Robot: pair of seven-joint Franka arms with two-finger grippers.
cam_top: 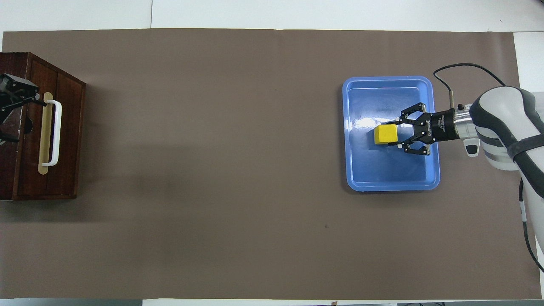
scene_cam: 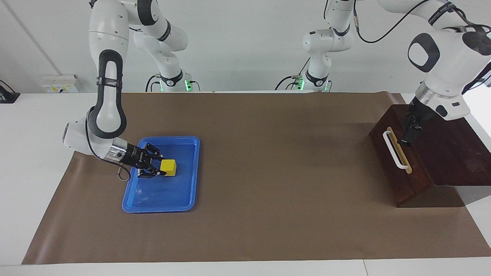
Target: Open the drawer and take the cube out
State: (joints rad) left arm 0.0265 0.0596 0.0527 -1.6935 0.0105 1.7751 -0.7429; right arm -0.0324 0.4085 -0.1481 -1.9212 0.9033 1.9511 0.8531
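Observation:
The yellow cube (scene_cam: pixel 168 167) rests in the blue tray (scene_cam: pixel 161 209) toward the right arm's end of the table. My right gripper (scene_cam: pixel 159 165) lies low over the tray, closed on the cube, with a fingertip on either side of the cube's near edge; the overhead view shows the gripper (cam_top: pixel 399 134) and the cube (cam_top: pixel 386 134) the same way. The dark brown drawer (scene_cam: pixel 399 172) at the left arm's end is shut, with no pale interior showing. My left gripper (scene_cam: pixel 407 138) is at the drawer's top edge, beside the white handle (scene_cam: pixel 393 149).
A brown mat (scene_cam: pixel 268 153) covers the table between the tray and the drawer. The white table edge runs around it.

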